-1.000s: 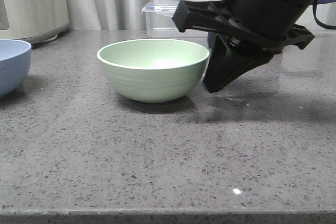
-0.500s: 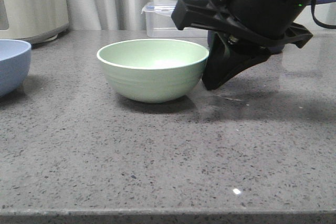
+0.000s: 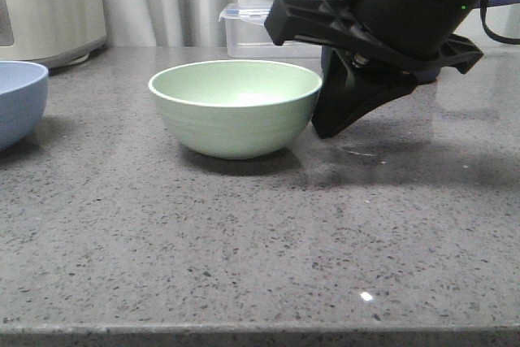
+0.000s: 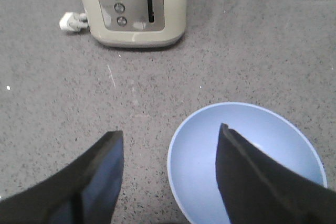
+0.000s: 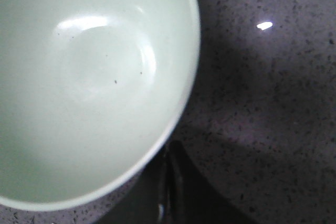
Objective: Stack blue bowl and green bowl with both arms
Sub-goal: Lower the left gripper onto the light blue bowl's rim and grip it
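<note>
Mint-green — green bowl (image 3: 236, 117), mid-counter, my right gripper (image 3: 325, 123) pressed at its outer wall, shut and empty. Blue bowl (image 4: 244, 162), far left, beneath my left gripper (image 4: 168, 174) — fingers spread, empty. Risk: I nudge the green bowl sideways without catching its rim.

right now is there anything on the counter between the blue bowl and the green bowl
No. In the front view, only bare speckled grey counter lies between the blue bowl at the left edge and the green bowl.
</note>
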Controlling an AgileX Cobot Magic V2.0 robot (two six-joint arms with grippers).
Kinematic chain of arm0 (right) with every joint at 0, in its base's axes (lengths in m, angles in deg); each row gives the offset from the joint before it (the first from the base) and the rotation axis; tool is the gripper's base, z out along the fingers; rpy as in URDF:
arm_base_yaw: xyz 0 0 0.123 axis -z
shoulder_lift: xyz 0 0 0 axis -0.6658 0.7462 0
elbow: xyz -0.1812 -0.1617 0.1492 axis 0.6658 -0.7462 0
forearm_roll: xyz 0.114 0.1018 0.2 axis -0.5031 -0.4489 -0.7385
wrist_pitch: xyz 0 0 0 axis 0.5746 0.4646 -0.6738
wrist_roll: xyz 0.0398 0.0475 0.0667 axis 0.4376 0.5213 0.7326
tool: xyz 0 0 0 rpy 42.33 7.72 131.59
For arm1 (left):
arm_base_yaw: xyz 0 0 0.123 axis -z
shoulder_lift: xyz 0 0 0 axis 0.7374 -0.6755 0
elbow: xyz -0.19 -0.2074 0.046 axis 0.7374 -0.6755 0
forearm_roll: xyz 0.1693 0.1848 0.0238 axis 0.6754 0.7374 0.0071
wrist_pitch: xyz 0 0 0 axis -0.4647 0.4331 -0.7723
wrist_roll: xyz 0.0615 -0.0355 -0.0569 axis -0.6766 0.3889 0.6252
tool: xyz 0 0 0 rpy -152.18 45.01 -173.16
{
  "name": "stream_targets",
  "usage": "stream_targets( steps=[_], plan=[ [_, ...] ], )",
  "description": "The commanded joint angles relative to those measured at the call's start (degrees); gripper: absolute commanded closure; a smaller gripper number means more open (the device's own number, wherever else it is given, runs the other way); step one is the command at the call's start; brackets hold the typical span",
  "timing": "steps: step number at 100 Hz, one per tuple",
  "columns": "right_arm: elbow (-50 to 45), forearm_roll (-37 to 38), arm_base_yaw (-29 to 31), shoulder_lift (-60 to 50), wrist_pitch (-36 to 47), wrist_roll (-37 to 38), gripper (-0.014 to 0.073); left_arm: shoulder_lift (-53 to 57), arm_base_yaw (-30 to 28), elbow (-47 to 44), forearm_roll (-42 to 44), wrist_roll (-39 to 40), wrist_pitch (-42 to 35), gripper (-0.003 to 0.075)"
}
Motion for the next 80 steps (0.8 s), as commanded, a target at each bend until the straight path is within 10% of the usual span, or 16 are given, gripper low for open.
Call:
stream_targets(
  steps=[1,80],
  plan=[
    [1.5,-0.7,0.0,-1.9,2.9,-0.4,0.0673,-4.5,-0.1,5.0,-0.6,1.7,0.0,0.0335],
    [1.5,-0.7,0.0,-1.9,2.7,-0.4,0.0661,-27.7,-0.1,13.1,-0.6,2.5,7.6,0.0335]
  ],
)
